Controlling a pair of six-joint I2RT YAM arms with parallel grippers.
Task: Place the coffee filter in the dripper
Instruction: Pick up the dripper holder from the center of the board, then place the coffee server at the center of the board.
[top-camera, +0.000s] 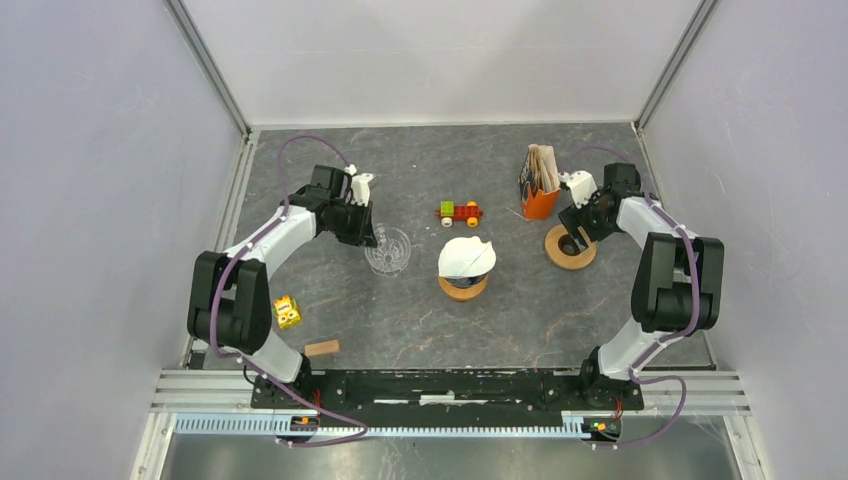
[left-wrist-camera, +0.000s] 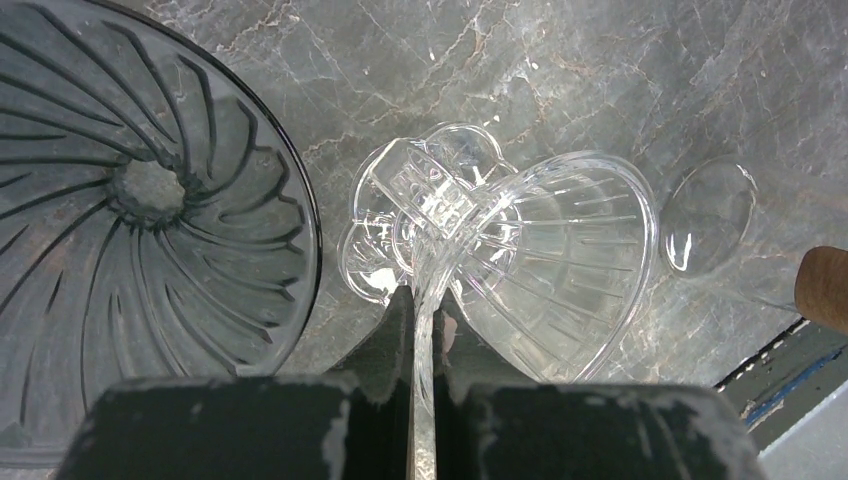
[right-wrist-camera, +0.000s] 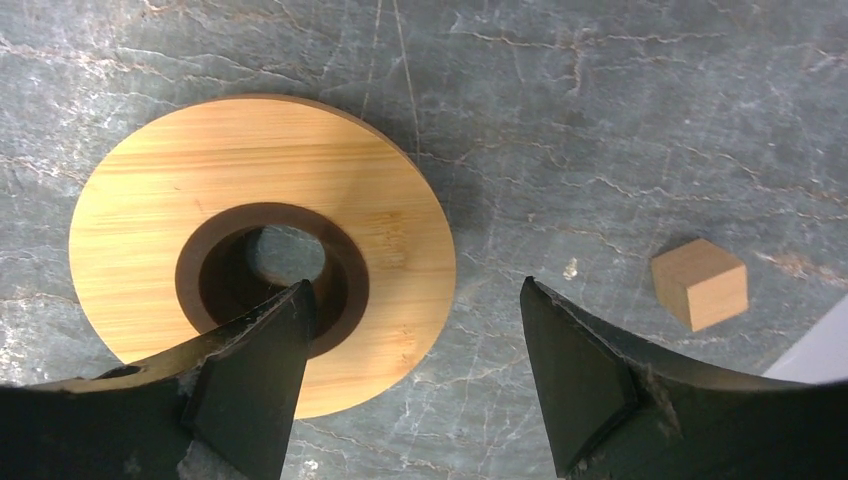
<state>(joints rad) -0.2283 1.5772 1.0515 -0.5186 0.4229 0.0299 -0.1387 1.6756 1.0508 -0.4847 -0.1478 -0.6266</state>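
The ribbed dripper (left-wrist-camera: 560, 260) is clear, the wooden ring (right-wrist-camera: 150, 190) pale with dark centre, the table (right-wrist-camera: 600, 120) veined grey.

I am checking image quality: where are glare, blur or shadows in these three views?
Left wrist: bright glints on the clear glass dripper, its edges hard to trace. Right wrist: the wooden ring is sharp, with a soft shadow on its right. Top external: even light, no glare on the table.

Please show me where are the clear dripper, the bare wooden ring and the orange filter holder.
clear dripper (left-wrist-camera: 575, 285), left wrist view, on its ribbed wall.
bare wooden ring (right-wrist-camera: 400, 230), right wrist view, on its flat top face.
orange filter holder (top-camera: 540, 206), top view, on its orange side.
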